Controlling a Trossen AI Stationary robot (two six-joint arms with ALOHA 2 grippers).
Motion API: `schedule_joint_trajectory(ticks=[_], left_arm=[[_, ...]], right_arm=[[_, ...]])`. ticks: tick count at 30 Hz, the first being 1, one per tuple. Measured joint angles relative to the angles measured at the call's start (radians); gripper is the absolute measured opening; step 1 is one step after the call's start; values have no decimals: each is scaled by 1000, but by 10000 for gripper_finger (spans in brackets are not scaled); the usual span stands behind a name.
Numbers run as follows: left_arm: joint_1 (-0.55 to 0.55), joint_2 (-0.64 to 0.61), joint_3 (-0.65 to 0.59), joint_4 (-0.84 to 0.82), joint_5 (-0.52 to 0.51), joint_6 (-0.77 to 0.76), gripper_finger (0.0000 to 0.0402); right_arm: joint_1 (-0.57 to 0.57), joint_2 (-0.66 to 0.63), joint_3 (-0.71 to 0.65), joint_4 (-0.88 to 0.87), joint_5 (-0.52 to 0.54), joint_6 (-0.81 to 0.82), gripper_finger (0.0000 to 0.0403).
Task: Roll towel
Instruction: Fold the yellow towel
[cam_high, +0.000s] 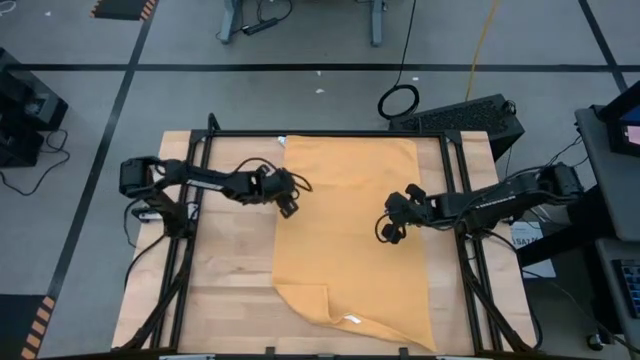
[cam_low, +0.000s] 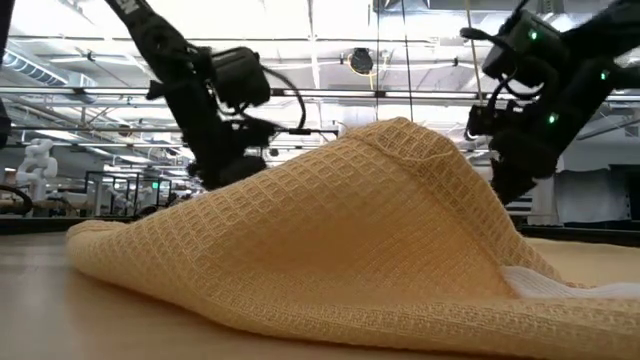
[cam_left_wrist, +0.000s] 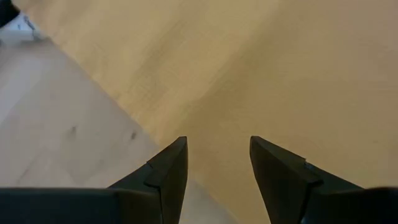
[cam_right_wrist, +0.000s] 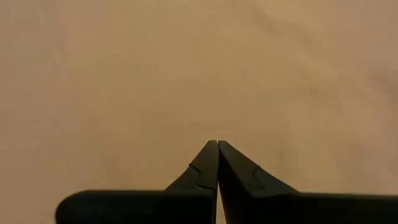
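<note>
The mustard-yellow rectangular waffle-weave towel (cam_high: 350, 240) lies spread over the middle of the pale wooden counter (cam_high: 225, 290), running from the counter's upper edge in the high view down to its lower edge. Its lower left corner is folded over, with a small white tag (cam_high: 352, 320) showing near the bottom centre of the frame. In the low view the cloth (cam_low: 340, 250) rises in a hump across the frame's middle.

The left gripper (cam_high: 290, 198) hovers at the towel's left edge, left of centre in the high view; its jaws stand apart with nothing between them, and its wrist view shows the cloth edge and bare wood below (cam_left_wrist: 217, 163).

The right gripper (cam_high: 388, 228) sits over the towel's right half, right of centre; its jaws are pressed together, empty, above plain yellow fabric (cam_right_wrist: 217, 149).
</note>
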Motion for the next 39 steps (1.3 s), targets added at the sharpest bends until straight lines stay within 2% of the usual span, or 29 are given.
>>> schedule_joint_trajectory(ticks=[3,5,7,10,12,16,22,26,30,35,39], left_arm=[[-1,-4,7,18,59,-29,178],[-29,-17,15,71,144,-55,178],[-89,-37,17,162,219,-81,178],[-226,-39,21,326,254,-103,178],[-320,-39,22,385,246,-104,178],[-473,-39,36,395,144,-140,178],[-625,-25,39,411,74,-210,195],[-671,27,39,464,17,-205,245],[-671,80,50,464,34,-210,286],[-671,127,107,413,112,-209,293],[-682,167,169,282,167,-212,282]], right_arm=[[24,19,-52,159,-2,28,0],[53,17,-79,240,-3,51,0],[82,16,-85,305,0,78,2],[135,10,-87,359,1,125,7],[171,11,-86,393,1,145,12],[236,19,-86,461,4,151,24],[313,28,-86,565,5,156,41],[344,31,-86,624,9,149,50],[357,31,-86,662,15,130,55],[375,31,-86,670,56,116,57],[379,31,-86,669,61,84,57]])
